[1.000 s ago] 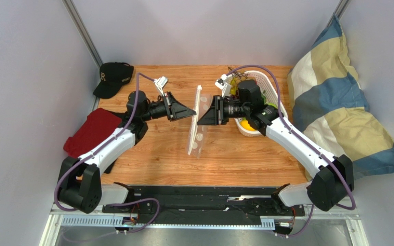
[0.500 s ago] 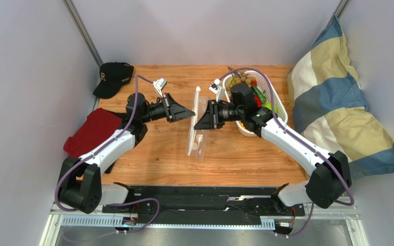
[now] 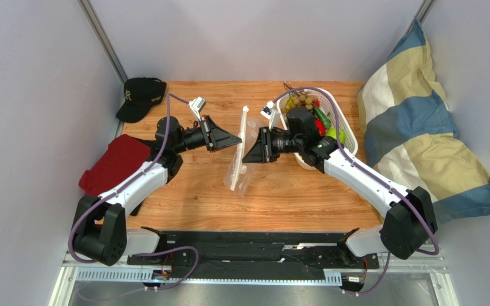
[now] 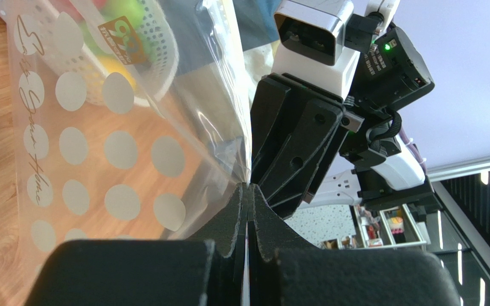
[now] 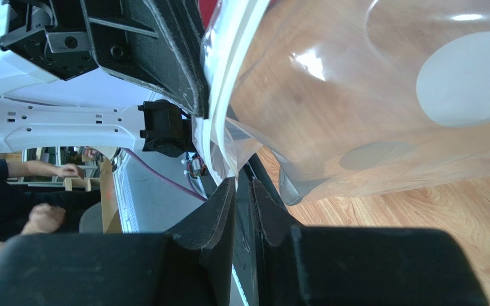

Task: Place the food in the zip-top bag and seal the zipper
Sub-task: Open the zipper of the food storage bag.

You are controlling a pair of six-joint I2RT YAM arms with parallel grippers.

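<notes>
Looking at the zip-top bag (image 3: 240, 162) held up on edge over the middle of the surface (image 3: 292, 197), right between the two arms, with the zipper (image 3: 244, 121) strip along its top edge. Got the left gripper (image 4: 247, 191) coming in from the left with jaws clenched tight on the bag's rim, film pinched flat between them. Facing it from the right, the right gripper (image 5: 238, 191), jaws nearly together with a crumpled fold of the rim sitting in the narrow gap; honestly can't tell whether that's a proper pinch. No food inside the bag. All of it over in the white basket (image 3: 350, 131) at the far right: grape bunch (image 3: 298, 101) at the far end, red pepper (image 3: 320, 125) and green pieces (image 3: 332, 134) beside the right arm, yellow lemon (image 4: 116, 67) showing through the dotted plastic. Also spotted a black cap (image 3: 140, 95) in the far left corner and a red cloth (image 3: 114, 162) on the left edge.
</notes>
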